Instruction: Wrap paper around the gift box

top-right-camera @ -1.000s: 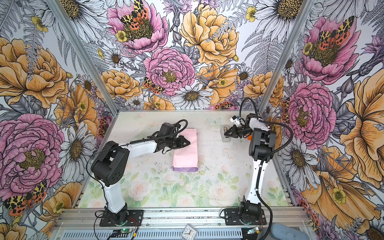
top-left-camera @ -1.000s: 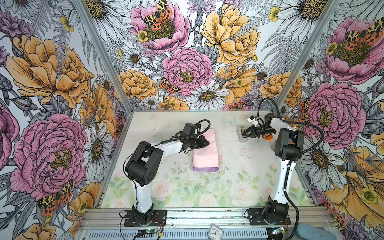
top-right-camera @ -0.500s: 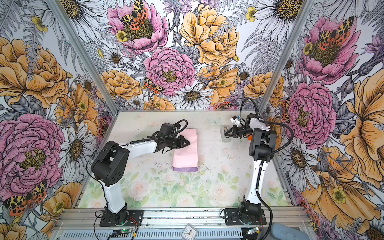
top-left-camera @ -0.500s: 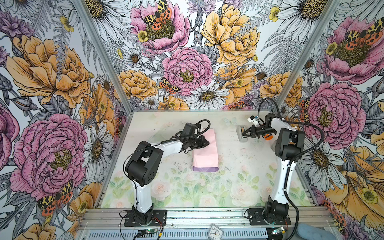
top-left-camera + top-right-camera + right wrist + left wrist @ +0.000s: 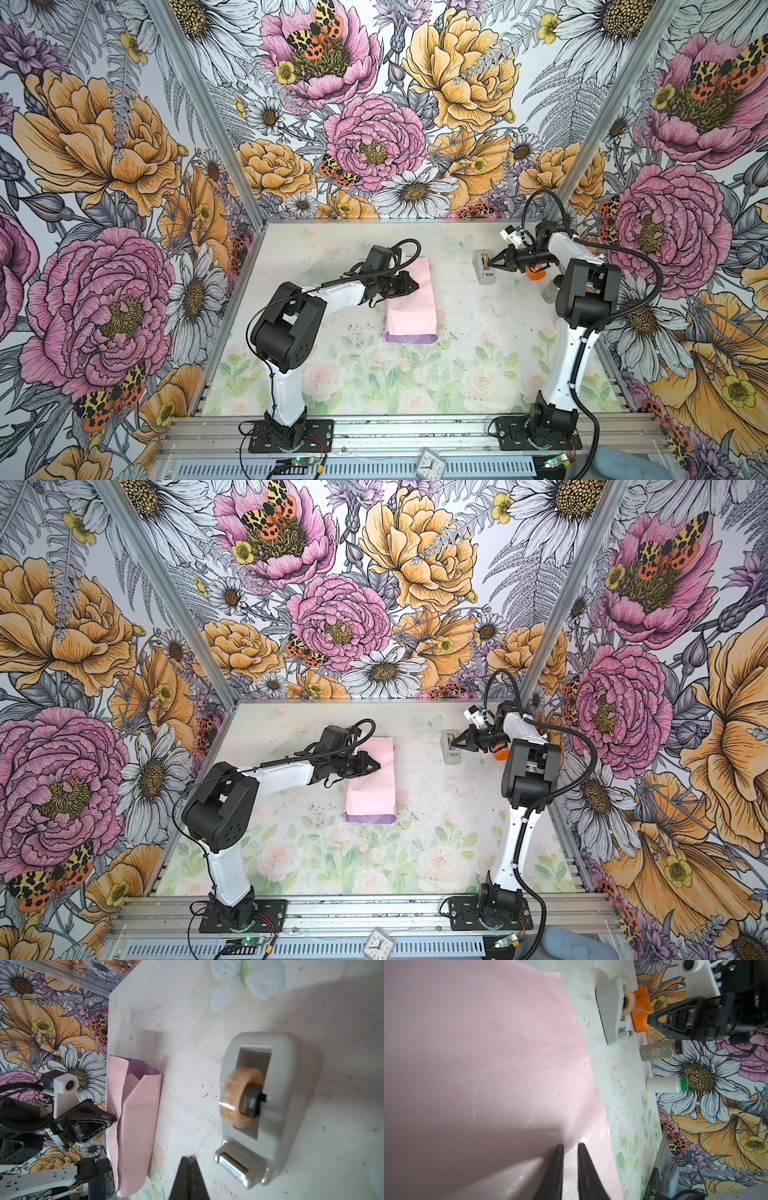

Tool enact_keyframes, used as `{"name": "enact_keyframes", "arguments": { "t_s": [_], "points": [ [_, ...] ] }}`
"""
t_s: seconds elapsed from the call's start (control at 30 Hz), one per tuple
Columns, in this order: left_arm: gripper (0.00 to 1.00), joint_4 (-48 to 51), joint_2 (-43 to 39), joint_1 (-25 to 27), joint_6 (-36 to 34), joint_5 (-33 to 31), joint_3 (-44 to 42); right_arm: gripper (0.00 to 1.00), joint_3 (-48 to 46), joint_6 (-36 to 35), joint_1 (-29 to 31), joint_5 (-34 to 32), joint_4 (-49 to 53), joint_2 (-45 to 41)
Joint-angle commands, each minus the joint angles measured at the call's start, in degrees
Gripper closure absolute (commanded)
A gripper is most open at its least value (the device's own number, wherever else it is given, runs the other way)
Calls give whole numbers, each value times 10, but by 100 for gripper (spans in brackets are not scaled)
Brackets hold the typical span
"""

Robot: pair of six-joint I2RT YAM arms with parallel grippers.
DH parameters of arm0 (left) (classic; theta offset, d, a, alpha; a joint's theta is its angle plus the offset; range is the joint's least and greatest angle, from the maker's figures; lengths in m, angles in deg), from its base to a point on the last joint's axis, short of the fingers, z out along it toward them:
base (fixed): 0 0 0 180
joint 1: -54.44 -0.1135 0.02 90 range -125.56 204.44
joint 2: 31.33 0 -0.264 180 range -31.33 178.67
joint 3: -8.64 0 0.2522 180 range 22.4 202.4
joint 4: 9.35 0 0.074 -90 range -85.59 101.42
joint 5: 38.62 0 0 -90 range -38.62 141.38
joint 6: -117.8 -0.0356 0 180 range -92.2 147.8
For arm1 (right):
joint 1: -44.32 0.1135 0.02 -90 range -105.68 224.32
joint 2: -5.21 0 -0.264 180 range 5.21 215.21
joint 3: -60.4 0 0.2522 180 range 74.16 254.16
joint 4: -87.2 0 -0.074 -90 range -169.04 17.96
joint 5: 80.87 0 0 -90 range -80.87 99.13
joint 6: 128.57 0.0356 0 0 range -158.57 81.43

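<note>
Speckled floral tabletop (image 5: pixel 457 374), flower-muraled walls (image 5: pixel 104 166)

Paper (image 5: pixel 409 297): pale pink, with a lilac band (image 5: pixel 411 337) along the end toward the bench's front edge. Dispenser (image 5: pixel 291 1084): grey, carrying a translucent amber tape roll (image 5: pixel 236 1084). Near the bench's right edge: orange tub (image 5: pixel 640 1012); smoky clear bottle (image 5: pixel 656 1053); white bottle (image 5: pixel 662 1084) with a green cap (image 5: pixel 683 1084). Bench (image 5: pixel 374 374): off-white, dark-speckled, printed with pastel roses, green leaves and pale butterflies. Walls (image 5: pixel 124 166): pink and orange peonies, white daisies, orange-black moths. Arms (image 5: pixel 332 295): white links, black joints.
</note>
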Motion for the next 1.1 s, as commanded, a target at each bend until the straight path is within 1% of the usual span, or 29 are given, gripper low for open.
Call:
{"name": "enact_keyframes", "arguments": {
  "t_s": [0.0,0.23,0.43,0.7,1.07],
  "points": [
    [83,52,17,10,-1,-24,-7,100,-18,29,0,-14,-12,-41],
    [84,52,19,10,0,-22,-4,100,-108,77,0,-43,-65,-106],
    [84,53,19,11,-1,-20,-5,100,-202,125,0,-51,-129,-157],
    [84,52,16,15,-2,-21,-5,100,-299,172,0,-52,-205,-202],
    [84,49,12,21,-3,-20,-11,100,-395,229,0,-55,-298,-248]
  ]
}}
